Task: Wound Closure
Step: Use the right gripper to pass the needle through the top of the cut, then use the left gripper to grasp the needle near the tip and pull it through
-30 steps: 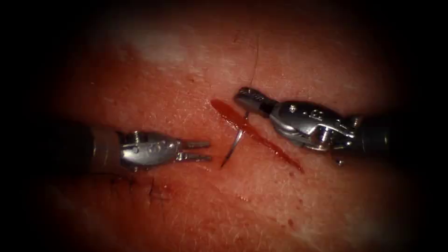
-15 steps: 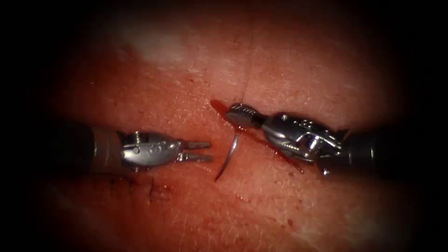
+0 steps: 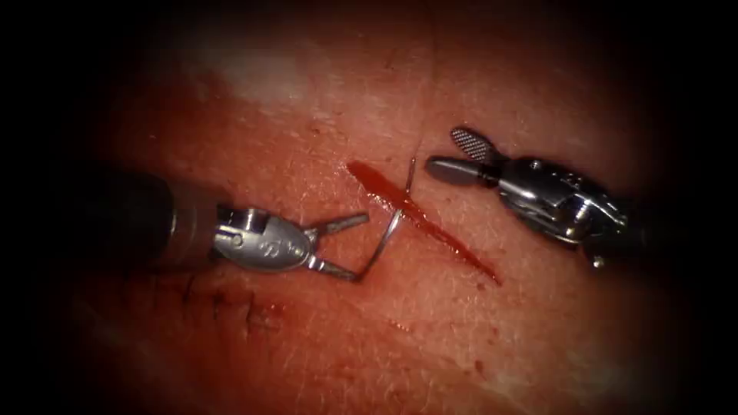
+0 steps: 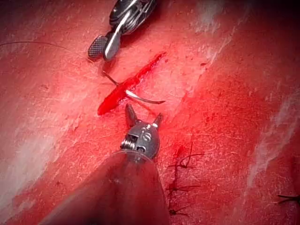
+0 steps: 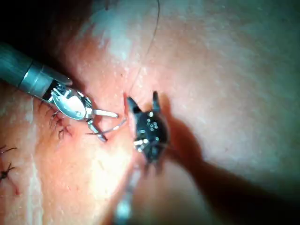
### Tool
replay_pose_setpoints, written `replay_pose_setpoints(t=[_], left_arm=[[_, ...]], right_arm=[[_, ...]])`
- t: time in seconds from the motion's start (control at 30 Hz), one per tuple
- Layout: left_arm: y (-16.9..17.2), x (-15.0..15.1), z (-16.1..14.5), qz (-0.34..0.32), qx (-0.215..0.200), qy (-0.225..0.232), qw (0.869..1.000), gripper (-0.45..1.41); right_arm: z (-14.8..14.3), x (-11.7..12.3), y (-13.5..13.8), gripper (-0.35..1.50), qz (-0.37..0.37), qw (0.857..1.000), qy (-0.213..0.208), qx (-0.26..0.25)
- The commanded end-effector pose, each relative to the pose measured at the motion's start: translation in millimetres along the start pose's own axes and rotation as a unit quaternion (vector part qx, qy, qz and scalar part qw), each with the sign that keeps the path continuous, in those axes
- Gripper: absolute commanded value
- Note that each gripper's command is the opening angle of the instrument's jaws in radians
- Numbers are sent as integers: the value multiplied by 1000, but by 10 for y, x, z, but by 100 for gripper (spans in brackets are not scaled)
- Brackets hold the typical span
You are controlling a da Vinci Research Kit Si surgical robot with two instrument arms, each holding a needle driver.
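Note:
The curved needle sits in the tissue across the red cut. Its tail end sticks up on the cut's right side, and its point end lies out on the left side. My left tool stands open at the point end, its lower jaw touching or nearly touching the needle's tip, and it holds nothing. My right tool is open just right of the needle's tail, apart from it and holding nothing. The left wrist view has the needle ahead of the open left tool. Thin thread trails away beyond the right tool.
Several dark older stitches lie in the tissue below the left tool's shaft, and again as stitches beside that shaft. Red fluid fills the cut. A pale fatty patch lies at the upper left.
The right tool pushed the needle down and left through the cut, then opened, let it go and drew back to the upper right. The left tool moved right to the needle's point and opened.

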Motion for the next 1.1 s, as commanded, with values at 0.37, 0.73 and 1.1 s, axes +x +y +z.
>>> replay_pose_setpoints(t=[0.37, 0.73, 1.1], left_arm=[[7, 11, 10, 43, 7, 57, 997, 34], [2, 20, 9, 46, 9, 83, 995, -10], [-2, 37, 3, -102, -35, 111, 988, -45]], right_arm=[[9, -20, 5, 61, -4, 1000, 7, -8], [14, -30, 8, 58, -9, 1000, 7, -9], [17, -33, 5, 53, -9, 1000, 7, -10]])
